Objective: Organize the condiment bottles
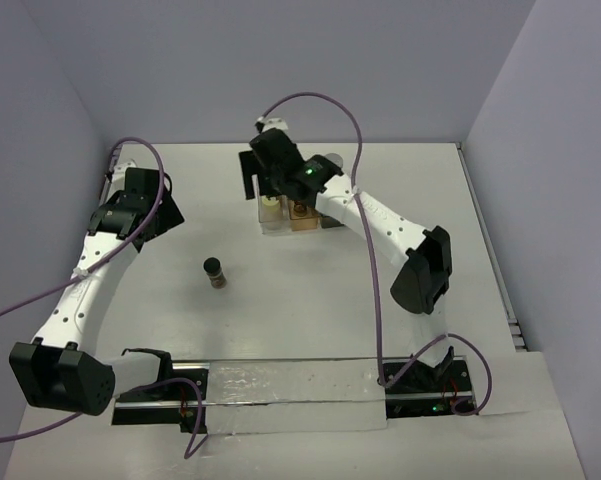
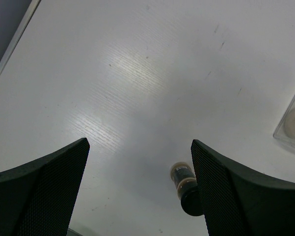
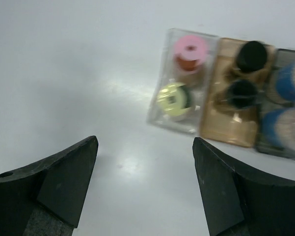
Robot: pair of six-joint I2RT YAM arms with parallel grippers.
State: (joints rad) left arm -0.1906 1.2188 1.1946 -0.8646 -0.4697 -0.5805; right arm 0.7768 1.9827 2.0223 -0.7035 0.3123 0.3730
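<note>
A dark black-capped jar (image 1: 214,271) stands alone on the white table; in the left wrist view it (image 2: 184,184) shows partly behind my right finger. My left gripper (image 1: 163,215) (image 2: 140,142) is open and empty, up and to the left of it. My right gripper (image 1: 261,178) (image 3: 145,139) is open and empty, hovering beside the trays. The clear tray (image 3: 161,115) holds a pink-capped bottle (image 3: 190,49) and a cream-capped one (image 3: 172,98). The amber tray (image 3: 226,130) holds two black-capped jars (image 3: 250,55). The grey tray (image 3: 265,145) holds two blue-labelled bottles (image 3: 289,81).
The three trays (image 1: 280,225) stand side by side at the back middle of the table, partly under my right arm. The corner of the clear tray (image 2: 290,123) shows at the right edge of the left wrist view. Walls enclose the table on three sides.
</note>
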